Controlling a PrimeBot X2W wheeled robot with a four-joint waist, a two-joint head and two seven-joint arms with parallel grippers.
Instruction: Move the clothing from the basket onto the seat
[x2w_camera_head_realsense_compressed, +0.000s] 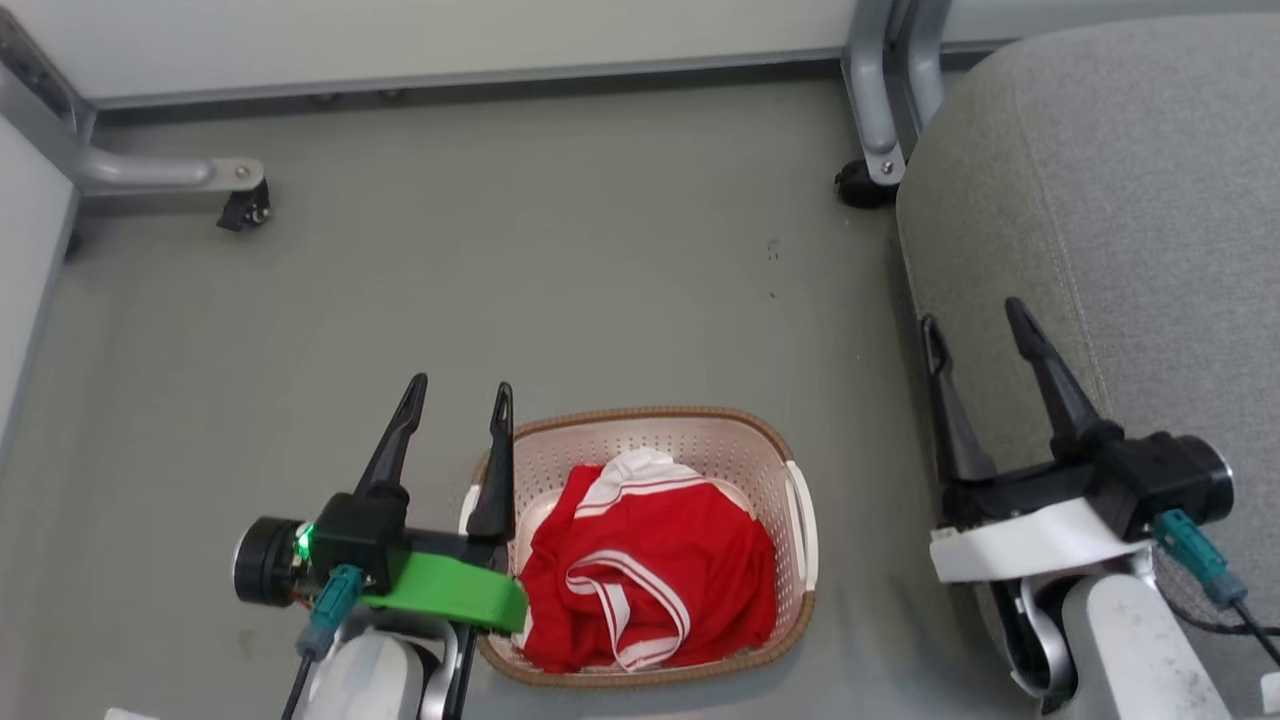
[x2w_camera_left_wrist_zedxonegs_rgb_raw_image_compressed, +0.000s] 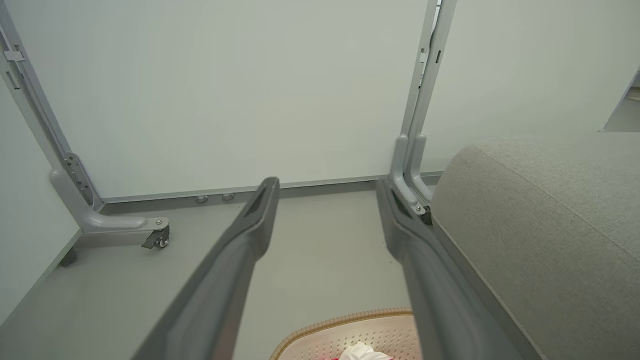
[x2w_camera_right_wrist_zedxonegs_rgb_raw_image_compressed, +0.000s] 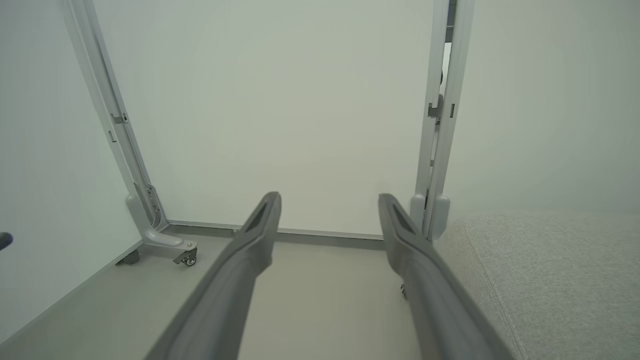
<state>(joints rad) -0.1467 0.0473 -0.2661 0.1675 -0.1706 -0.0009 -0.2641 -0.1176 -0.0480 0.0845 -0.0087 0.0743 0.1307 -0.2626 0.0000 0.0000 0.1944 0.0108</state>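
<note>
Both spread, empty — left gripper (x2w_camera_head_realsense_compressed: 462, 385) by the basket (x2w_camera_head_realsense_compressed: 700, 440), right gripper (x2w_camera_head_realsense_compressed: 971, 312) by the seat (x2w_camera_head_realsense_compressed: 1120, 200); head view shows clothing (x2w_camera_head_realsense_compressed: 650, 560) inside.

left fingers (x2w_camera_left_wrist_zedxonegs_rgb_raw_image_compressed: 240, 250) spread, empty | basket (x2w_camera_left_wrist_zedxonegs_rgb_raw_image_compressed: 370, 332) at bottom edge; white bit of clothing (x2w_camera_left_wrist_zedxonegs_rgb_raw_image_compressed: 360, 352) inside | seat (x2w_camera_left_wrist_zedxonegs_rgb_raw_image_compressed: 550, 225) at right

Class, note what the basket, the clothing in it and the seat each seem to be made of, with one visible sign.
Basket: likely moulded plastic, matt cream, with rows of punched holes; brown rim looks woven. Clothing: thin soft red fabric, white stripes, crumpled folds; probably synthetic. Seat: matt grey woven upholstery, visible weave and stitched seam.
</note>
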